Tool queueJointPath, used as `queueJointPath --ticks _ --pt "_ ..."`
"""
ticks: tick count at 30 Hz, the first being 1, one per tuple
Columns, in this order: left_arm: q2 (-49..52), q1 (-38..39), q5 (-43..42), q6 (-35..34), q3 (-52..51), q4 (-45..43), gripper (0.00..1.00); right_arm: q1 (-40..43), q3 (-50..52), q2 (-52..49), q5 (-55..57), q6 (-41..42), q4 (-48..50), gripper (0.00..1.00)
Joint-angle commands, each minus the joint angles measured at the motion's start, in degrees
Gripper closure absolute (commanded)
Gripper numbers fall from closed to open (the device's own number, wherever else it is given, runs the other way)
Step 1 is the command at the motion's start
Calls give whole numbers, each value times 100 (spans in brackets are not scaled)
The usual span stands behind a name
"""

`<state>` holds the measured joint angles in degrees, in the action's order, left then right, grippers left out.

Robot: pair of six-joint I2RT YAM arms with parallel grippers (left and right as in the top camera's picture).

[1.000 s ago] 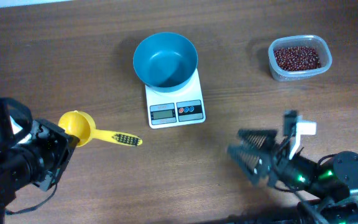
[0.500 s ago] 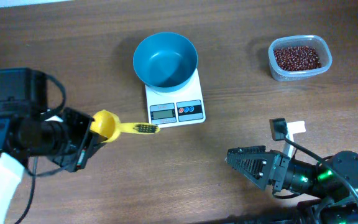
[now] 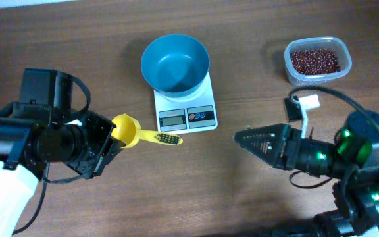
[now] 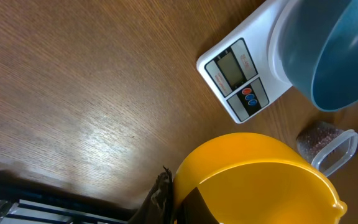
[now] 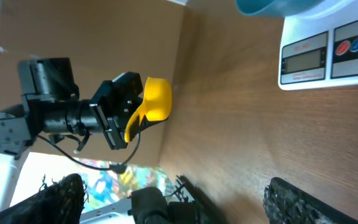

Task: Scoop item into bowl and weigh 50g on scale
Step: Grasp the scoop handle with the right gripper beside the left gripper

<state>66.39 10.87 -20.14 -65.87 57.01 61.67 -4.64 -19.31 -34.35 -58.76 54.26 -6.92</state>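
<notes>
My left gripper [image 3: 112, 136] is shut on a yellow scoop [image 3: 127, 129] at its cup end. The scoop's handle [image 3: 163, 138] points right, just below the scale's front edge. In the left wrist view the yellow scoop [image 4: 257, 180] fills the lower frame. The teal bowl [image 3: 175, 62] sits empty on the white scale [image 3: 186, 113]. The red-brown beans [image 3: 314, 60] lie in a clear tub [image 3: 343, 68] at the back right. My right gripper [image 3: 242, 139] is open and empty, right of the scale, pointing left. Its fingertips [image 5: 58, 199] stand wide apart.
The left arm's black body [image 3: 45, 138] takes up the left side of the wooden table [image 3: 196, 191]. The right arm [image 3: 334, 158] with its cable fills the lower right. The right wrist view shows the scale [image 5: 328, 53] and the scoop [image 5: 154, 99] past the table edge.
My left gripper has carried the scoop right and up toward the scale's front. My right arm has swung up and now points left, with its jaws a touch narrower.
</notes>
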Motion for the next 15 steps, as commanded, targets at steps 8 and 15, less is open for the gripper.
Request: queueJointPath --ticks 8,15 --pt "26 28 90 -186 39 -11 100 -3121 -916 -1366 3158 24 949 13" --pt "26 188 85 -210 39 -9 100 -3969 -916 -2253 3851 389 2437 32"
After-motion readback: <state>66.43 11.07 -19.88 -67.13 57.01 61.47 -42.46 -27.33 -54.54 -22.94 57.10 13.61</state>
